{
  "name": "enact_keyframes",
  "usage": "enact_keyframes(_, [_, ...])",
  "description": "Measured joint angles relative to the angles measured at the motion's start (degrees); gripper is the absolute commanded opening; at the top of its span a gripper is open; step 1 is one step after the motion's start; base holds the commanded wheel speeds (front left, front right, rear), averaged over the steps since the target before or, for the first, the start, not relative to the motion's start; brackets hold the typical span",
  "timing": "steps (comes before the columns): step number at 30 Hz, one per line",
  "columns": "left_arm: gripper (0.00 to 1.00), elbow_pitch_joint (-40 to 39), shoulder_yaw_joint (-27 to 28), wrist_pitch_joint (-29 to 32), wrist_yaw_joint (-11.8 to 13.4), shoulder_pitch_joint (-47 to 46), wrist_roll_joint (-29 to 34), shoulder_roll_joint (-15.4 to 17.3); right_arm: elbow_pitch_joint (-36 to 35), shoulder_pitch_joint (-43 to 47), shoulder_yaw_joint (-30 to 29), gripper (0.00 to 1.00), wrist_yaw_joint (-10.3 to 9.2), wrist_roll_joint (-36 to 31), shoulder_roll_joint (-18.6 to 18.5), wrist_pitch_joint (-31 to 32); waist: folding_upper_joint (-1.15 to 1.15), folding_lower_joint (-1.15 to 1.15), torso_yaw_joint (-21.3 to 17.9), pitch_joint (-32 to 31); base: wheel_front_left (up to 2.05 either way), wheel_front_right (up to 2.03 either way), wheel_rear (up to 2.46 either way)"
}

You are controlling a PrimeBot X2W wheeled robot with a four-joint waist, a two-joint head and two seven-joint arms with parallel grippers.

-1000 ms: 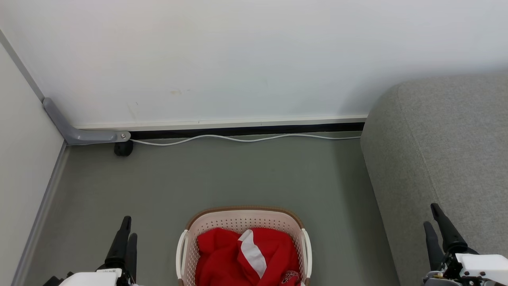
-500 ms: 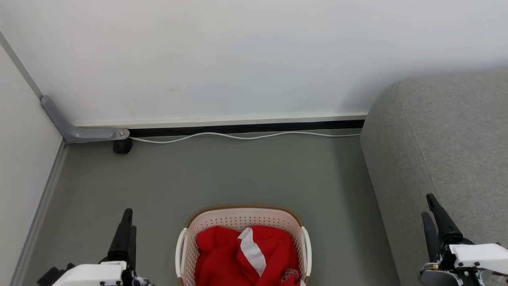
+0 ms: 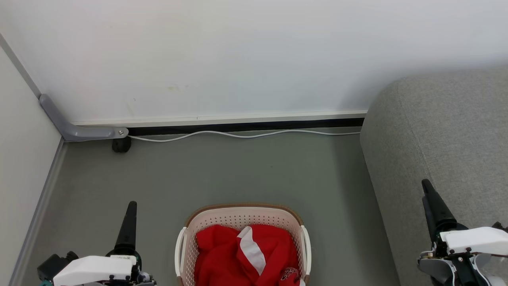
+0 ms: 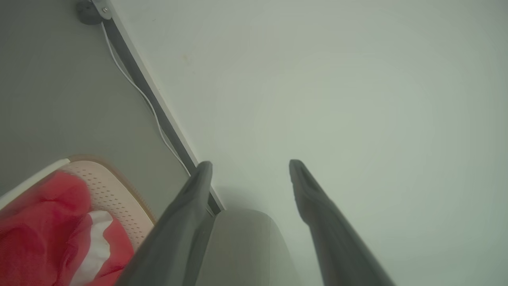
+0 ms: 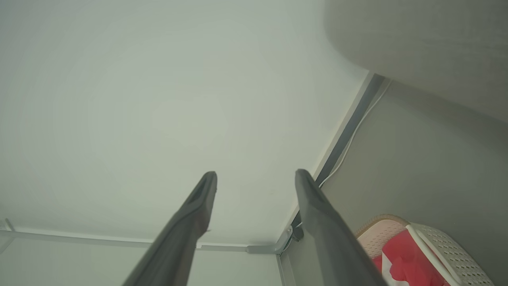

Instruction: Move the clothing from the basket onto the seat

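Bright red white-striped clothing (image 3: 222,254) heaped in cream perforated plastic basket (image 3: 238,219), near centre. Large grey upholstered sofa (image 3: 456,131) at right. Both left tool (image 4: 251,163) and right tool (image 5: 254,174) spread wide, holding nothing.

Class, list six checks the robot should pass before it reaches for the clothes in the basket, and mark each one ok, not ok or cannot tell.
1. Left pincer open, holding nothing: ok.
2. Right pincer open, holding nothing: ok.
3. Red clothes lying in the basket, uncovered: ok.
4. Sofa to the basket's right: ok.
5. A pincer above the basket: not ok, both flank it.
6. Number of garments: cannot tell.
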Motion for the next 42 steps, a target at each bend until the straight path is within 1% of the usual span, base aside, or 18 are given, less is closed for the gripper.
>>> enact_keyframes(6, [1.0, 0.4, -0.5, -1.0, 0.0, -0.4, 5.3, 0.0, 0.3, -0.7, 1.2, 1.0, 0.0, -4.5, -0.6, -1.0, 0.0, 0.0, -0.1, 0.1, 0.0, 0.0, 0.0])
enact_keyframes(21, [1.0, 0.6, -2.1, -3.4, 0.0, -2.3, 21.2, 0.2, 1.1, -3.0, 4.5, 1.0, 0.0, -16.1, -2.7, -3.2, 0.0, 0.0, -0.4, 0.5, 0.0, 0.0, 0.0])
enact_keyframes(29, [1.0, 0.9, -2.9, -4.7, 1.1, -2.7, 29.5, 0.3, 1.6, -4.2, 6.4, 1.0, 0.0, -23.5, -3.7, -4.7, 0.0, 0.0, -0.4, 0.6, 0.0, 0.0, 0.0])
enact_keyframes(32, [1.0, 1.2, -3.1, -5.2, 1.9, -3.2, 32.2, 0.3, 2.4, -4.6, 7.0, 1.0, 0.0, -25.0, -3.8, -5.2, 0.0, 0.0, -0.5, 0.5, 0.0, 0.0, 0.0])
enact_keyframes(40, [1.0, 1.7, -3.7, -6.5, 2.4, -3.5, 37.7, 0.4, 3.9, -6.2, 8.9, 1.0, 0.0, -30.6, -4.7, -6.4, 0.0, 0.0, -0.6, 0.5, 0.0, 0.0, 0.0])
enact_keyframes(42, [1.0, 1.9, -3.8, -6.9, 3.0, -3.6, 39.2, 0.4, 4.0, -6.4, 9.1, 1.0, 0.0, -31.9, -4.9, -6.7, 0.0, 0.0, -0.6, 0.5, 0.0, 0.0, 0.0])
